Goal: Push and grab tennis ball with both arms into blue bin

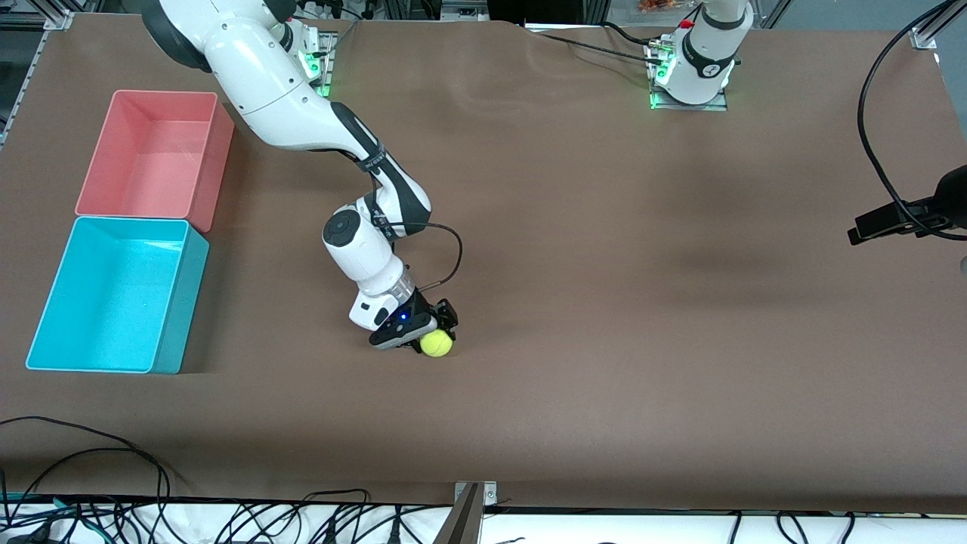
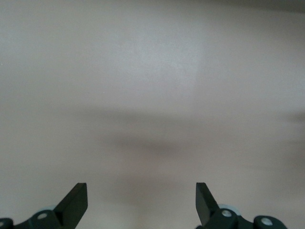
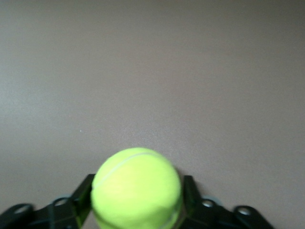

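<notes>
Near the surface's (image 1: 604, 227) middle, the fuzzy yellow-green tennis ball (image 1: 436, 344) is being clamped by the right hand (image 1: 423, 338) for carrying to the cyan plastic bin (image 1: 175, 302); the left hand (image 2: 141, 202), waiting, is spread wide.

yellow-green tennis ball (image 1: 436, 344), cyan bin (image 1: 45, 332), pink bin (image 1: 94, 177)

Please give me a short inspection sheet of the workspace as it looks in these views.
Surface: brown table cover, smooth near the robots' bases.
Job's things: tennis ball on the table between the right hand's fingers; blue bin at the right arm's end, holding nothing.
Clutter: pink bin beside the blue bin, farther from the front camera.
Hands: right hand down at the table, closing on the tennis ball; left hand open over bare table, waiting.
Cables: black cables bundled along the table edge nearest the front camera.
Surroundings: metal frame at that edge.
</notes>
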Controlling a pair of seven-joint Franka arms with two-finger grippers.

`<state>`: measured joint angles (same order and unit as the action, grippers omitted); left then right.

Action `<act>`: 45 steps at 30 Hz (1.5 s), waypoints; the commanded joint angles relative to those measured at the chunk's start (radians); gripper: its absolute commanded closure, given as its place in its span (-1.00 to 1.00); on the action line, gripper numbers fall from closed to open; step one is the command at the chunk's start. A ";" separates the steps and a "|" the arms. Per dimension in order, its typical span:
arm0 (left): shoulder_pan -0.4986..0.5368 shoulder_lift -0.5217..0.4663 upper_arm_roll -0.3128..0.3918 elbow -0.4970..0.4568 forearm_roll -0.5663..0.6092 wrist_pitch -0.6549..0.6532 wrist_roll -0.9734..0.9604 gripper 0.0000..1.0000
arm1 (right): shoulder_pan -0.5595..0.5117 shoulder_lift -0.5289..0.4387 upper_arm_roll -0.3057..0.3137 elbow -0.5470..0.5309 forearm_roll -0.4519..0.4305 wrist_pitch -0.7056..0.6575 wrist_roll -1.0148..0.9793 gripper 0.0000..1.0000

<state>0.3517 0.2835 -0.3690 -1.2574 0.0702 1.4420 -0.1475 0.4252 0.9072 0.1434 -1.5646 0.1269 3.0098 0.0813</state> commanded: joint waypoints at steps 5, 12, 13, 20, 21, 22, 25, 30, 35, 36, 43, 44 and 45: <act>0.003 -0.004 -0.002 0.013 -0.012 -0.002 0.022 -1.00 | -0.011 -0.001 -0.002 0.031 0.013 -0.005 -0.012 0.61; 0.003 -0.004 -0.002 0.013 -0.012 -0.002 0.023 -1.00 | -0.025 -0.043 -0.004 0.032 0.014 -0.109 -0.011 0.62; 0.003 -0.004 -0.002 0.013 -0.012 -0.002 0.022 -1.00 | -0.031 -0.054 -0.004 0.032 0.013 -0.139 -0.011 0.62; 0.003 -0.004 0.001 0.015 -0.013 -0.002 0.022 -1.00 | -0.059 -0.148 -0.008 0.032 0.008 -0.374 -0.009 0.62; 0.003 -0.004 0.001 0.015 -0.013 -0.002 0.022 -1.00 | -0.062 -0.162 -0.008 0.034 0.007 -0.411 -0.011 0.62; 0.003 -0.004 0.001 0.013 -0.013 -0.002 0.022 -1.00 | -0.062 -0.172 -0.010 0.034 0.005 -0.443 -0.011 0.62; 0.004 -0.006 -0.001 0.013 -0.015 -0.002 0.022 -1.00 | -0.065 -0.217 -0.042 0.034 0.005 -0.560 -0.021 0.62; 0.003 -0.010 0.001 0.013 -0.017 -0.002 0.022 -1.00 | -0.066 -0.290 -0.073 0.034 0.003 -0.733 -0.025 0.61; 0.001 -0.014 -0.001 0.013 -0.015 -0.002 0.022 -1.00 | -0.065 -0.350 -0.108 0.034 -0.009 -0.902 -0.022 0.61; 0.000 -0.014 0.004 0.013 -0.015 -0.002 0.022 -1.00 | -0.065 -0.362 -0.114 0.034 -0.019 -0.934 -0.020 0.61; -0.039 -0.064 0.047 -0.033 -0.020 0.018 0.022 -1.00 | -0.065 -0.433 -0.176 0.032 -0.153 -1.114 -0.020 0.60; -0.055 -0.073 0.073 -0.040 -0.023 0.020 0.022 -1.00 | -0.065 -0.445 -0.186 0.032 -0.167 -1.137 -0.020 0.58; -0.078 -0.079 0.099 -0.048 -0.032 0.020 0.022 -1.00 | -0.065 -0.456 -0.196 0.031 -0.177 -1.155 -0.020 0.58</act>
<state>0.3412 0.2669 -0.3589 -1.2534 0.0702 1.4507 -0.1474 0.3571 0.5142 -0.0106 -1.5125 0.0118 1.9510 0.0691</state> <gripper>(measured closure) 0.000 0.330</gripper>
